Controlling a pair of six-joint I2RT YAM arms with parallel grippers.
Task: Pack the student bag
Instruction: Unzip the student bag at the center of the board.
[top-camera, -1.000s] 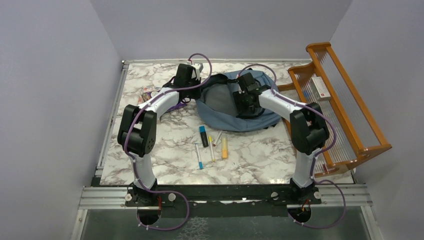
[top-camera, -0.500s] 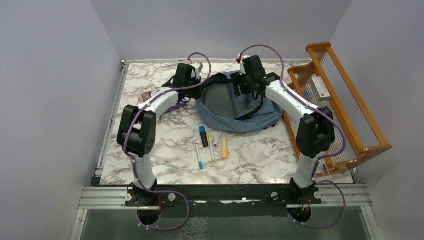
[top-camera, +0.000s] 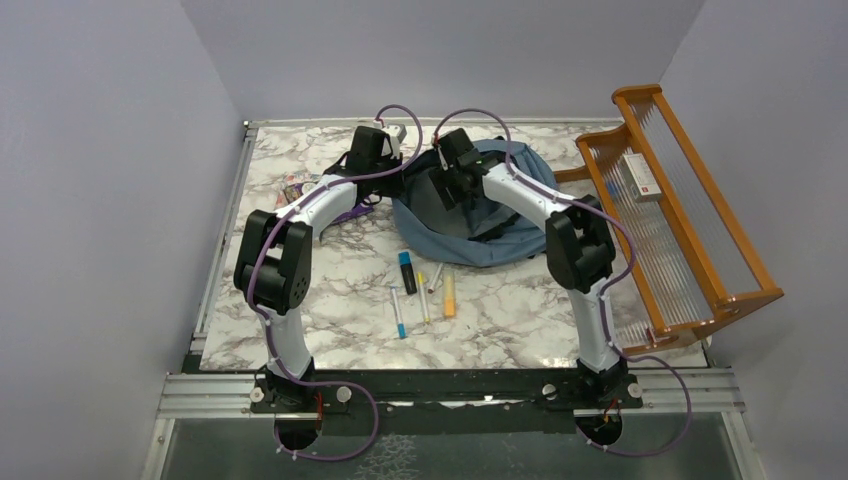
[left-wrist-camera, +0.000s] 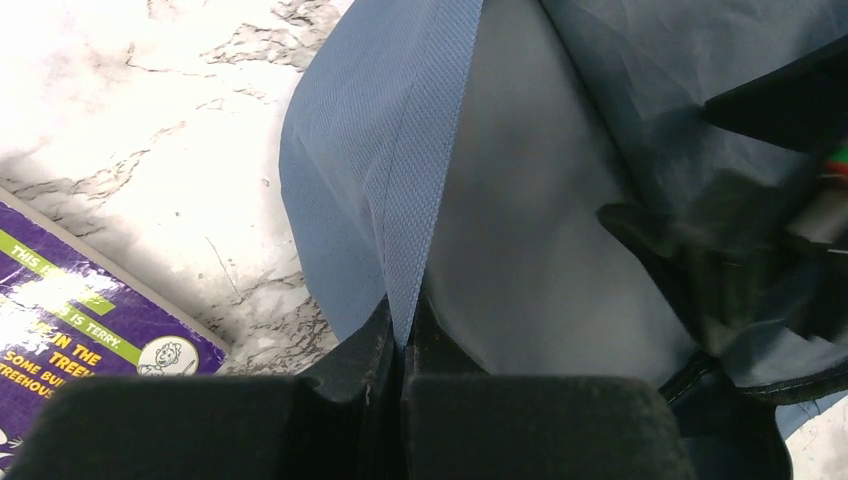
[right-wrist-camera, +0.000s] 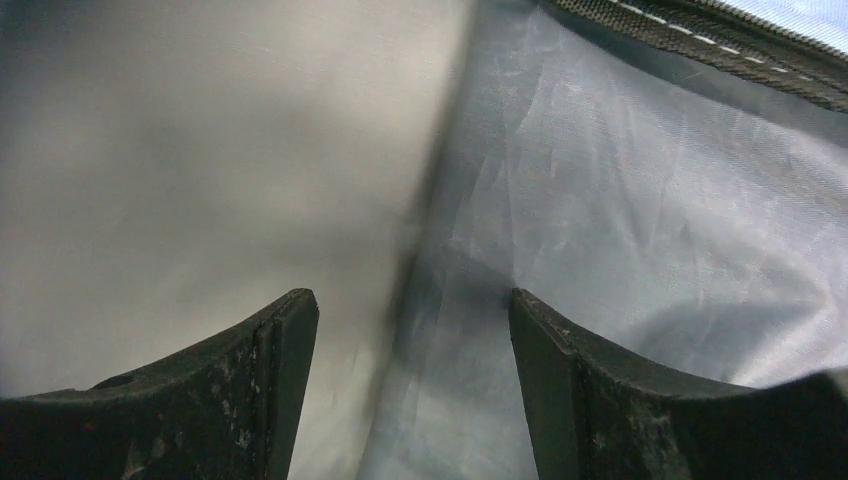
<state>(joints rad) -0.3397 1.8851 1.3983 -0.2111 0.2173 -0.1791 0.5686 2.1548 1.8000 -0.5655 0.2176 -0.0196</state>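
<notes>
Top view: the bag (top-camera: 500, 245) lies flat on the table (top-camera: 300, 280), far middle, between the two arms. I read its long axis as roughly left-right, slightly diagonal, with the mouth facing left and up toward the left gripper (top-camera: 398, 172). The right gripper (top-camera: 442, 192) hangs over that mouth. Pens (top-camera: 425, 290) lie on the near side of the bag, the book (top-camera: 293, 188) to its left, and the rack (top-camera: 690, 200) at the right edge.

Left wrist: the left gripper (left-wrist-camera: 404, 340) is clenched on the bag's (left-wrist-camera: 400, 150) rim fabric, lifting it. The book's (left-wrist-camera: 80, 340) corner sits near the bag on the marble, not touching it.

Right wrist: the right gripper (right-wrist-camera: 410, 310) has its fingers spread with nothing between them, over the grey inside of the bag (right-wrist-camera: 650, 250). Zipper edge at top right.

My read: you're at the hold-the-mouth-open step. I can't see anything packed in there. For the next move, have the right gripper grasp the bag's fabric to open it wider. Don't release the left pinch or the mouth likely collapses.
</notes>
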